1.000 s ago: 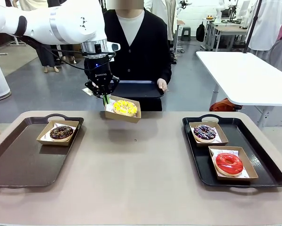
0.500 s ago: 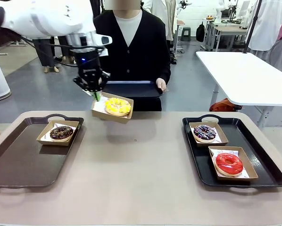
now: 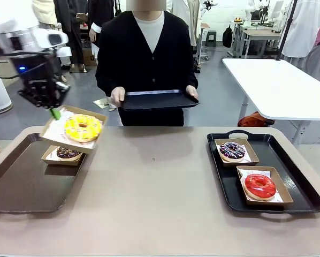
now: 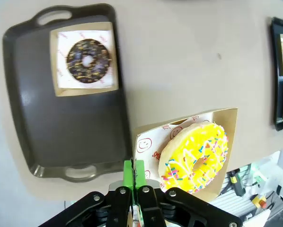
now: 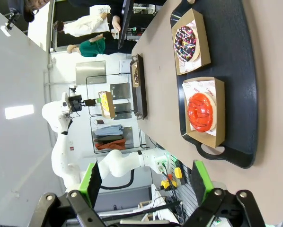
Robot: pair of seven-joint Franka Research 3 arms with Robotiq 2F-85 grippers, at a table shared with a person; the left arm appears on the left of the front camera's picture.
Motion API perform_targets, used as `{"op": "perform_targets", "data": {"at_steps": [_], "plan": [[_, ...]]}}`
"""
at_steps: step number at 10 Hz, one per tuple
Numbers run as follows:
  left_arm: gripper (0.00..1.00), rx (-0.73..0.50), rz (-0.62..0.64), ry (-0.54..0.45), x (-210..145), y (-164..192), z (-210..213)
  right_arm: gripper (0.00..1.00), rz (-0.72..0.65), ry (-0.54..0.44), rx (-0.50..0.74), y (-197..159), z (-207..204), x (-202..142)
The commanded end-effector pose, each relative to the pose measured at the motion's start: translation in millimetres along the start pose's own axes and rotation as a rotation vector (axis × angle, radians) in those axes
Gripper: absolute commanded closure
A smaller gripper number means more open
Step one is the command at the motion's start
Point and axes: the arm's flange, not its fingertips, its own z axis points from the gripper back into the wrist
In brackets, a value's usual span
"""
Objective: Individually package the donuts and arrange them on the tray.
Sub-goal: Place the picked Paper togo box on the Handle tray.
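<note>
The yellow donut point(image 3: 83, 127) rides in its box point(image 3: 51, 136), my left end effector point(image 3: 55, 113) clamped on the box's rim, above the left-frame tray point(image 3: 21, 184).

Robot lab: white worktables point(image 3: 277, 85), concrete floor point(image 3: 213, 96).

Left arm raised at the far left, right arm parked wide open.

The left end effector point(image 3: 54, 112) points down with its green fingers point(image 4: 133, 171) pinched together on a box edge; the right end effector point(image 5: 145, 185) hangs with its fingers spread well apart, gripping nothing.
</note>
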Motion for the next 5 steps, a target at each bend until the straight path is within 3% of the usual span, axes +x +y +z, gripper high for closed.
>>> {"op": "perform_targets", "data": {"at_steps": [1,5], "plan": [[0.99,-0.020,0.001,-0.082,-10,43,-12,0.00,0.014,0.013,0.003,0,3,-1],[0.99,-0.009,0.058,-0.045,0,114,-57,0.00,0.014,0.013,0.003,0,3,-1]]}}
